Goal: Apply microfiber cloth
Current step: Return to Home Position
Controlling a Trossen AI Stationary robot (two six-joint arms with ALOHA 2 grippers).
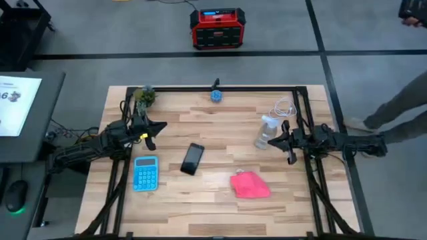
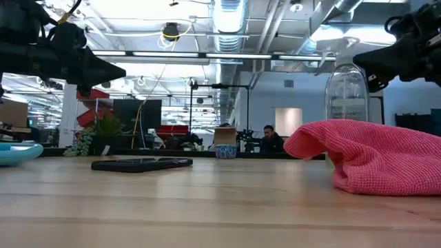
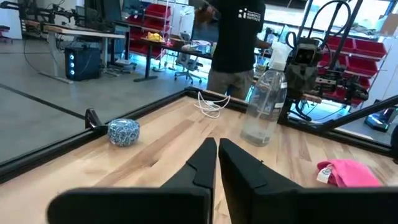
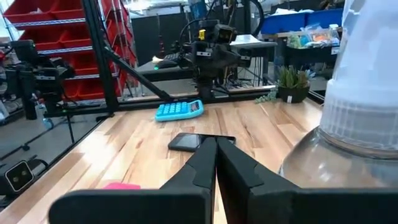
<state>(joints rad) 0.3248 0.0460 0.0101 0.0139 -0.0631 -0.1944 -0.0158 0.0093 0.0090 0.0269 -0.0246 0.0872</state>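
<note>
One black phone (image 1: pixel 193 159) lies on the single wooden table (image 1: pixel 220 127). There is one of each other item:
- a light-blue calculator (image 1: pixel 146 173) just beside the phone
- a pink microfiber cloth (image 1: pixel 250 185) near it
- a clear spray bottle (image 1: pixel 266 132) farther off
- a coiled white cable (image 1: pixel 285 107) beyond the bottle
- a blue patterned ball (image 1: pixel 217 95) and a small potted plant (image 1: pixel 145 97), both well apart from the phone

Two grippers flank the phone, the left gripper (image 1: pixel 151 137) and the right gripper (image 1: pixel 287 142). One red power station (image 1: pixel 218 29) stands on the floor.
</note>
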